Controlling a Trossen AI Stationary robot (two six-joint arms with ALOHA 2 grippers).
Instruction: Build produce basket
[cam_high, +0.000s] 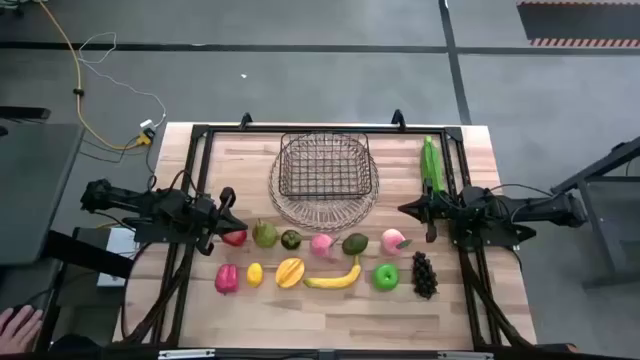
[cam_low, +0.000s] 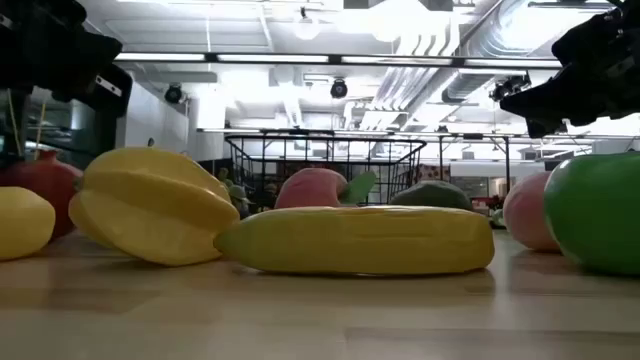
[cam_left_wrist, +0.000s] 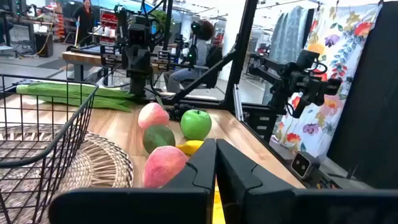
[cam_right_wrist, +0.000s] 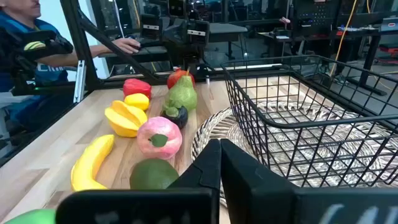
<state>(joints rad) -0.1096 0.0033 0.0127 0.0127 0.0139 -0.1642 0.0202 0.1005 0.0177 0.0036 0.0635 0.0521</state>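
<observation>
At the table's left edge the left gripper (cam_high: 232, 205) hangs with its fingers pressed together on nothing, just beside a red pomegranate (cam_high: 235, 237). From there the produce lies in two rows across the near half of the wooden table (cam_high: 320, 305): in the back row the red pomegranate, a green pear (cam_high: 264, 234), a small dark fruit (cam_high: 291, 239), a pink peach (cam_high: 321, 244), an avocado (cam_high: 355, 243) and a second pink peach (cam_high: 392, 240); in the front row a red pepper (cam_high: 227, 278), a lemon (cam_high: 255, 273), a starfruit (cam_high: 290, 272), a banana (cam_high: 335, 279), a green apple (cam_high: 385, 276) and dark grapes (cam_high: 424, 274). The basket (cam_high: 323, 165) sits at the far middle of the table — a dark wire grid standing on a paler round woven part — with no fruit inside it. A long green husk (cam_high: 431, 162) lies along the right frame rail, behind the right gripper (cam_high: 405, 209), which is likewise closed and empty — near the second peach. A person's hand (cam_high: 18, 326) shows at the lower left, off the table.
</observation>
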